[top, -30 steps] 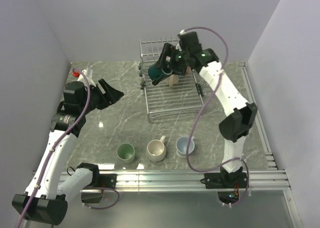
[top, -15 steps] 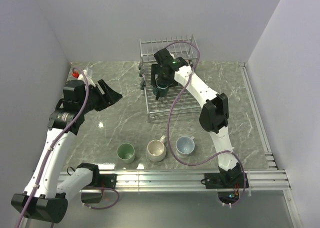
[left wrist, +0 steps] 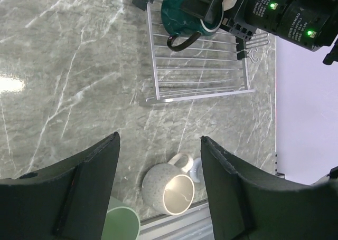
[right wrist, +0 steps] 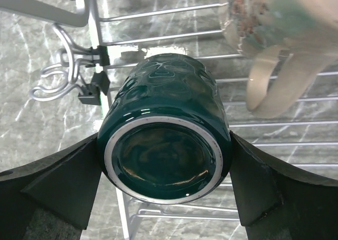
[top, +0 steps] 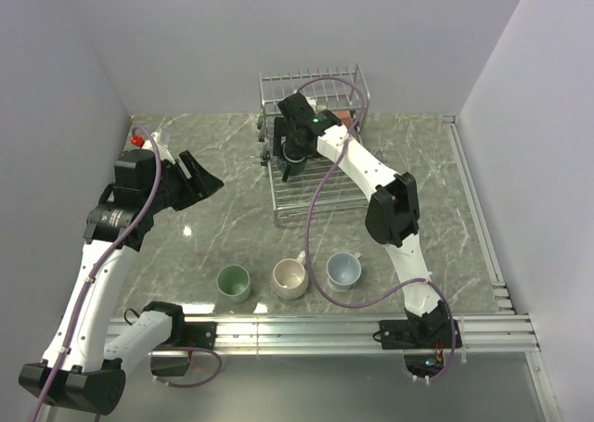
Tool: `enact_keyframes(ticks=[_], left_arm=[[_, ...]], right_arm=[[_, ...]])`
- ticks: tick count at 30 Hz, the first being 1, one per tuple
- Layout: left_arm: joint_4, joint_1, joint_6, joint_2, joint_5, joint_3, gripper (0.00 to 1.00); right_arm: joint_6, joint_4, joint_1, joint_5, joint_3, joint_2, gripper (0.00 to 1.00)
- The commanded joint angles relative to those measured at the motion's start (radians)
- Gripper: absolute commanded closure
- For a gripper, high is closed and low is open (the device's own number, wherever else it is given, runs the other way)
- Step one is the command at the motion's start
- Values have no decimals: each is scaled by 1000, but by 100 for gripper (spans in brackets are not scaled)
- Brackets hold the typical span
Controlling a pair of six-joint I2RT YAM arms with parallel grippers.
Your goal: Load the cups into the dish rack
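Right gripper (right wrist: 165, 169) is clamped on the teal mug (right wrist: 169, 97), one finger pressed to each side of its body. It holds the mug over the back left part of the rack (top: 325, 199), just inside the left edge. In the right wrist view the mug's pale-ringed base faces the camera, so its mouth points away from the wrist. The left wrist view shows its dark handle pointing toward the rack's front. Whether the mug touches the wires I cannot tell. Just to its right, inside the rack, is the cream mug (right wrist: 264, 24) — blurred in the right wrist view, its pale handle over the grid. A reddish-brown mug (top: 343, 118) shows small at the rack's back right, near the tines. Three more mugs stand mouth up on the table (top: 223, 218) in a row in front of the rack and well apart from it. The green mug (top: 233, 281) is on the left, the beige mug (top: 290, 277) in the middle and the pale blue mug (top: 343, 270) on the right. The beige mug's handle reaches toward the blue one. Left gripper (left wrist: 160, 140) hangs above the table well to the left of the rack — jaws spread, nothing between them, angled toward the rack.
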Motion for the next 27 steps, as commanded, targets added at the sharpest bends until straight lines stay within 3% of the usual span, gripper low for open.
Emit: enact_keyframes(ticks=[1, 4, 5, 7, 27], left_arm=[[12, -3, -4, -22, -7, 19, 32], [33, -3, -14, -22, -1, 11, 33], [36, -3, -16, -19, -1, 13, 33], [36, -3, -16, -10, 4, 16, 33], [52, -3, -25, -17, 1, -4, 34]], right_arm=[[-2, 76, 9, 20, 10, -54, 20], [-8, 69, 8, 19, 8, -54, 15], [-10, 67, 8, 16, 8, -54, 6], [-14, 61, 8, 13, 10, -49, 2], [-31, 18, 8, -38, 12, -17, 0]])
